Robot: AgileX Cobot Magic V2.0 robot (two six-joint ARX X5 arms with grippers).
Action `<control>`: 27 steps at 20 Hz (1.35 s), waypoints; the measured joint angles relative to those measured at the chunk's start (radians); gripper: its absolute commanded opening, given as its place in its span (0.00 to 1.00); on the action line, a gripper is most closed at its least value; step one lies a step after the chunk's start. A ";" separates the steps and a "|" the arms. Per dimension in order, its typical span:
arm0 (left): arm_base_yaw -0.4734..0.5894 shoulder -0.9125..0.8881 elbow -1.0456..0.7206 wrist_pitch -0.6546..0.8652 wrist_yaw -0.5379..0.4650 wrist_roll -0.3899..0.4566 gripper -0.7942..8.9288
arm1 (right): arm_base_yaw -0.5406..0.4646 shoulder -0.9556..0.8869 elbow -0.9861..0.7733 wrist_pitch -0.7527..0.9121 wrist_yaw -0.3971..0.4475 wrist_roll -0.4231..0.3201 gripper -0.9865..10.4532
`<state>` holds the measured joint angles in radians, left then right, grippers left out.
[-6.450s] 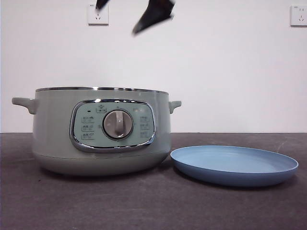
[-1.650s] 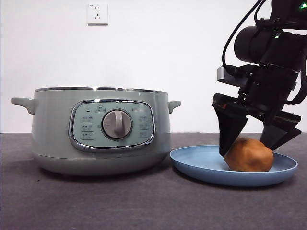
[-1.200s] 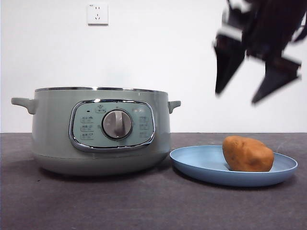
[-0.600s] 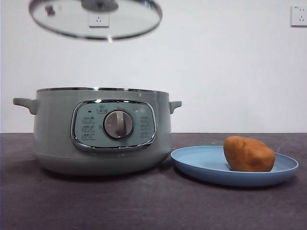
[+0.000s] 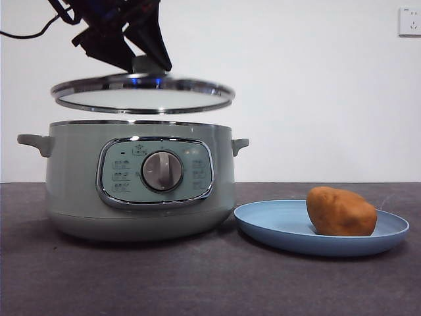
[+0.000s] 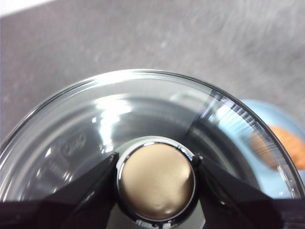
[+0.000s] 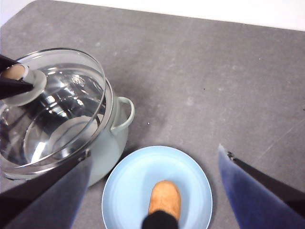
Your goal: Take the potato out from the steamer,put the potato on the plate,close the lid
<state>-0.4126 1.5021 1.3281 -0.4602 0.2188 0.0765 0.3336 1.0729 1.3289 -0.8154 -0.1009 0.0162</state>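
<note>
My left gripper (image 5: 141, 62) is shut on the pale-green knob (image 6: 156, 179) of the glass lid (image 5: 141, 92) and holds it level, just above the open pale-green steamer (image 5: 138, 178). The lid does not touch the chrome rim. The left wrist view looks down through the lid (image 6: 95, 119). The orange-brown potato (image 5: 341, 210) lies on the right part of the light-blue plate (image 5: 276, 224), to the steamer's right. My right gripper (image 7: 155, 152) is open and empty, high above the plate (image 7: 128, 191) and potato (image 7: 164, 200), and out of the front view.
The dark grey table (image 5: 197, 283) runs in front of the steamer and plate. The steamer's side handle (image 7: 124, 112) points towards the plate. A white wall with a socket (image 5: 409, 21) stands behind.
The right gripper let go of the potato on the plate and rose out of the front view. The left gripper brought the lid in from above and lowered it to just above the steamer.
</note>
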 measured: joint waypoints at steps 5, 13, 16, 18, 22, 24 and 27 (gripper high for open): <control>-0.005 -0.004 -0.060 0.040 -0.024 0.000 0.07 | 0.000 0.000 0.000 -0.001 0.000 0.000 0.47; -0.005 -0.018 -0.160 0.165 -0.028 -0.018 0.07 | 0.000 0.000 0.000 -0.002 0.000 0.003 0.47; -0.005 -0.026 -0.194 0.218 -0.029 -0.021 0.07 | 0.000 0.000 0.000 -0.005 0.000 0.003 0.47; -0.005 -0.030 -0.210 0.246 -0.032 -0.023 0.07 | 0.000 0.000 0.000 -0.005 0.000 0.003 0.47; -0.005 -0.032 -0.224 0.275 -0.053 -0.026 0.07 | 0.000 0.000 0.000 -0.006 0.000 0.003 0.47; -0.010 -0.032 -0.226 0.288 -0.103 -0.019 0.07 | 0.000 0.000 0.000 -0.008 0.000 0.003 0.47; -0.016 -0.032 -0.235 0.312 -0.120 -0.014 0.07 | 0.000 0.000 0.000 -0.019 0.000 0.003 0.47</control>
<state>-0.4290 1.4704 1.0935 -0.1486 0.0990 0.0620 0.3336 1.0729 1.3289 -0.8345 -0.1013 0.0196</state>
